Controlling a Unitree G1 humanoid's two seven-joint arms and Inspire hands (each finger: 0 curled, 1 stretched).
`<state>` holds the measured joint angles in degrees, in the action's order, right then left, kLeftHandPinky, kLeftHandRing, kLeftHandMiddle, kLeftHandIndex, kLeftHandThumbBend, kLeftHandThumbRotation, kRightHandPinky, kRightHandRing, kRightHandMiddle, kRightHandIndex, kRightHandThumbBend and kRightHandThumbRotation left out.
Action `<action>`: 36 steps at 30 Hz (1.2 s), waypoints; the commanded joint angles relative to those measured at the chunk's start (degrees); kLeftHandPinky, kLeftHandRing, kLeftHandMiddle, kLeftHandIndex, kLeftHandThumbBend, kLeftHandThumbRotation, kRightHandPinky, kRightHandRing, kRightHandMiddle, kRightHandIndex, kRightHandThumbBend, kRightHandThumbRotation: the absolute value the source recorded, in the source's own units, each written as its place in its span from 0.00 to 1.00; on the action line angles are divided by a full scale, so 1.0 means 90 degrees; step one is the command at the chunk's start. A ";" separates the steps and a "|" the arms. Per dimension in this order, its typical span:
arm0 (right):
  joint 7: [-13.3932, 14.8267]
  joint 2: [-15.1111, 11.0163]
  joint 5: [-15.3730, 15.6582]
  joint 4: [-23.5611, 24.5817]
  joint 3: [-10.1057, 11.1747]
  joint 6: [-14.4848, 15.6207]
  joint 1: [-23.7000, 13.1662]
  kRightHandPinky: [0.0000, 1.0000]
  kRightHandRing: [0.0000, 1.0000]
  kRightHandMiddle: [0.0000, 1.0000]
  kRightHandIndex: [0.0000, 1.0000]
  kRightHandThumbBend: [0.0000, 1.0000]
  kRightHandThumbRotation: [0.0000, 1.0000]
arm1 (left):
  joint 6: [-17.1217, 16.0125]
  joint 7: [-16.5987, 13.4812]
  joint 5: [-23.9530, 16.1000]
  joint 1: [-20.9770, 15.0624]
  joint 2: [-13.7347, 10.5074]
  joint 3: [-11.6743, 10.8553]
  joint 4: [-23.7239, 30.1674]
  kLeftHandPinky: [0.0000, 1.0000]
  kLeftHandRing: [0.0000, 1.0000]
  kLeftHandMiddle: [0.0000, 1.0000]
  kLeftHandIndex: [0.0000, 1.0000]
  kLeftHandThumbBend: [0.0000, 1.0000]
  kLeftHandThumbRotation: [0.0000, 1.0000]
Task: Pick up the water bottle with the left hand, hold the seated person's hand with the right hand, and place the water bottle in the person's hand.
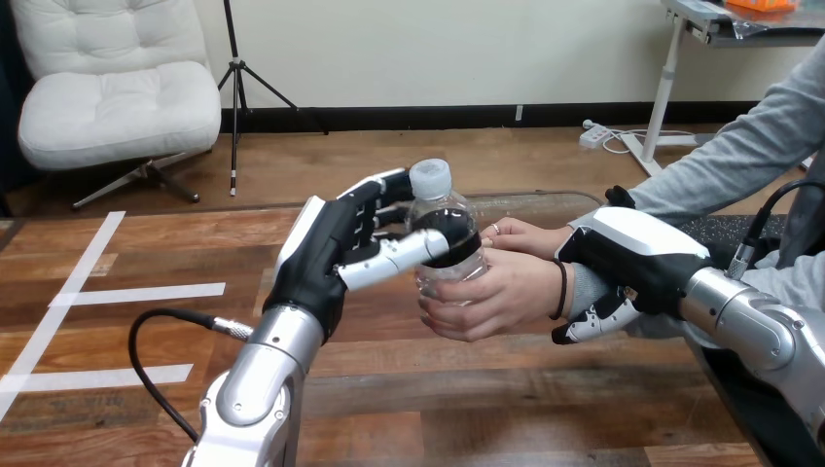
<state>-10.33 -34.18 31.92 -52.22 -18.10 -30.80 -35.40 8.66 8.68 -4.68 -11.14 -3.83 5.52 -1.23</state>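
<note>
Bottle (pixel 443 209): clear plastic, white cap, dark band at mid-height; contents cannot be determined. It stands upright above the table (pixel 467 389). Left hand (pixel 331 258) is open around it. Person's hand (pixel 496 292) wraps its lower part. Right hand (pixel 632 258) is idle by the person's forearm (pixel 574 284).

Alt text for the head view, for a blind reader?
The robot's left hand is open around a water bottle over the wooden table, while the person's hand wraps its lower half. The robot's right hand is idle by the person's forearm.
</note>
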 commanded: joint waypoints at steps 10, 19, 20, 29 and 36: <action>0.0133 0.0110 -0.0302 0.0134 0.0216 -0.0176 -0.0508 0.16 0.20 0.26 0.27 0.61 0.00 | -0.0091 -0.0010 0.0260 -0.0064 -0.0177 -0.0346 0.0432 0.94 0.95 0.93 0.90 1.00 0.78; 0.0114 0.0081 -0.0303 0.0157 0.0220 -0.0157 -0.0499 0.16 0.20 0.26 0.27 0.61 0.00 | -0.0321 0.0029 0.0436 0.0005 -0.0267 -0.0571 0.0382 0.99 0.99 0.97 0.93 0.98 0.87; 0.0114 0.0077 -0.0305 0.0160 0.0223 -0.0157 -0.0496 0.16 0.20 0.26 0.27 0.61 0.00 | -0.0321 0.0052 0.0474 0.0021 -0.0286 -0.0607 0.0403 0.99 0.99 0.97 0.94 0.97 0.88; 0.0107 0.0055 -0.0308 0.0238 0.0238 -0.0115 -0.0466 0.17 0.21 0.27 0.27 0.61 0.00 | -0.0402 0.0209 0.0784 0.0135 -0.0415 -0.0845 0.0481 1.00 1.00 1.00 0.97 0.90 0.95; 0.0112 0.0035 -0.0302 0.0274 0.0242 -0.0105 -0.0442 0.19 0.23 0.28 0.29 0.62 0.00 | -0.0424 0.0351 0.1063 0.0290 -0.0503 -0.1046 0.0593 1.00 1.00 1.00 0.99 0.83 0.99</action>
<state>-10.35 -34.31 31.69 -52.21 -18.00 -30.72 -35.40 6.57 10.91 3.04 -7.81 -7.13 -2.36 0.09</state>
